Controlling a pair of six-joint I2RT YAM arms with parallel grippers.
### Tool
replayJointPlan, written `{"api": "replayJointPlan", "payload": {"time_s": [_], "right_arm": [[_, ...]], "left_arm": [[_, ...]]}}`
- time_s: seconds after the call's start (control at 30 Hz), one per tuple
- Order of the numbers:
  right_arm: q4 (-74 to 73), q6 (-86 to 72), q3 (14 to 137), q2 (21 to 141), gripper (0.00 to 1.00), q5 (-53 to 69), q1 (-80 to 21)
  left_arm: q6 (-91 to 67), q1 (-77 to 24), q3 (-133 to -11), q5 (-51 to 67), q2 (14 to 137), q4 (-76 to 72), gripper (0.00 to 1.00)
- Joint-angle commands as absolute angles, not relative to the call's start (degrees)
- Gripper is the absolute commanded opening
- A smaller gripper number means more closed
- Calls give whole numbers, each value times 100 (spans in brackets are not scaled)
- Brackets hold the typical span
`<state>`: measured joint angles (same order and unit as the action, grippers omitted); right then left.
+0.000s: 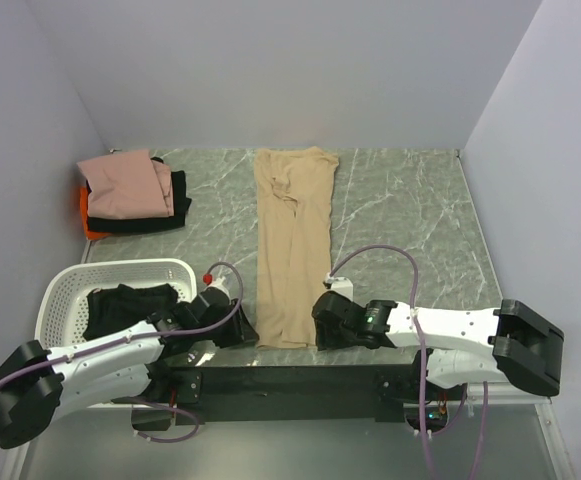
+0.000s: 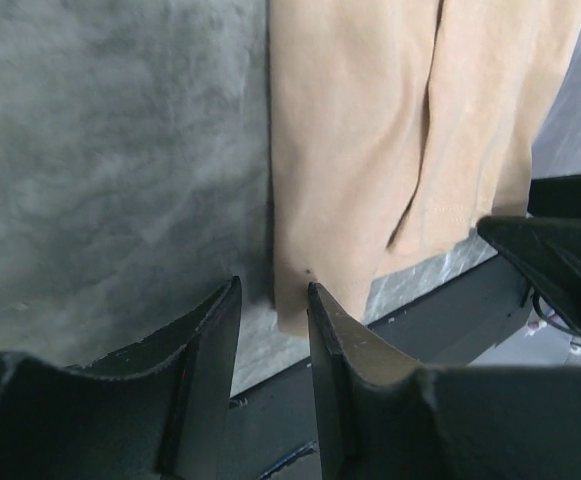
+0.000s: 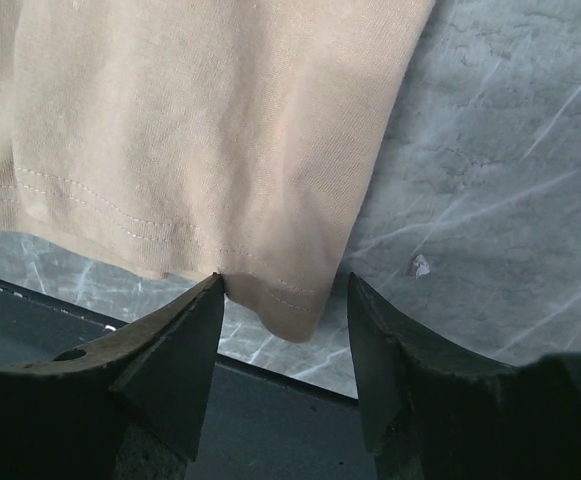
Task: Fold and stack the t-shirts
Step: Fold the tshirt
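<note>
Here the tan shirt [image 1: 295, 240] is laid out as a long narrow strip down the middle of the table [image 1: 400, 210], hem at the near edge. The left gripper [image 2: 273, 295] is set at the hem's left corner, jaws parted narrowly, with nothing seen pinched between them. The right gripper [image 3: 285, 285] is spread wide, the hem's right corner lying between its tips, not yet nipped. Soft, light, limp cloth is to be expected: it will likely sag and drag. Hold is best taken on the stitched hem band at both corners, all layers caught together. A folded stack [image 1: 130, 195] of pink, black and orange is seen at the far left corner, a basket [image 1: 65, 285] at the near left.
</note>
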<state>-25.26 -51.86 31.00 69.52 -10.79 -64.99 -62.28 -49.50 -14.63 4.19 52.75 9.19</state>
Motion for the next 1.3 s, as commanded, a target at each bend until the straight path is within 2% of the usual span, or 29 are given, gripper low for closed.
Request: {"api": "replayJointPlan", "payload": {"time_s": [0.0, 0.23, 0.67, 0.9, 1.27], "right_arm": [[-2373, -5370, 2918, 6899, 59, -1002, -6478], [-2321, -5335, 2936, 6934, 58, -976, -6486], [-2189, -5282, 2953, 7119, 58, -905, -6495], [-2162, -5273, 2936, 7146, 57, -861, -6495], [-2188, -5379, 2830, 6987, 57, -905, -6495]], "left_arm": [[-6416, -5124, -1424, 413, 5309, 765, 40], [-6644, -5405, -1328, 220, 5274, 888, 39], [-7031, -5458, -1266, -229, 4465, 985, 39], [-7005, -5475, -1301, -97, 5071, 922, 39], [-6961, -5563, -1310, 53, 5203, 703, 37]]}}
